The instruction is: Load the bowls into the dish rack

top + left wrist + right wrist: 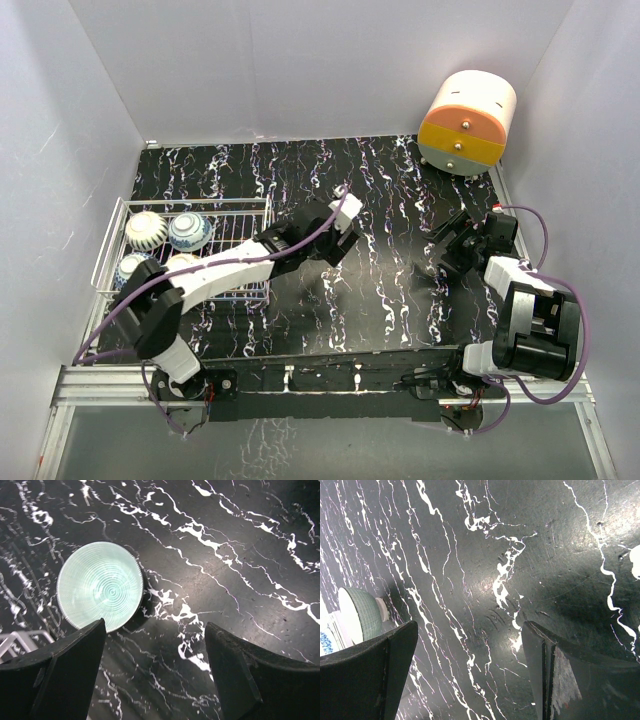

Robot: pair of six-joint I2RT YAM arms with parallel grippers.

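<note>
One teal bowl lies just beside left hand.

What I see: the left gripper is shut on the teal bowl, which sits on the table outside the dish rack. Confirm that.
Wrong on the grip. The left wrist view shows the left gripper open, fingers spread, the teal bowl untouched beyond them. The bowl does sit on the table, outside the dish rack.
</note>
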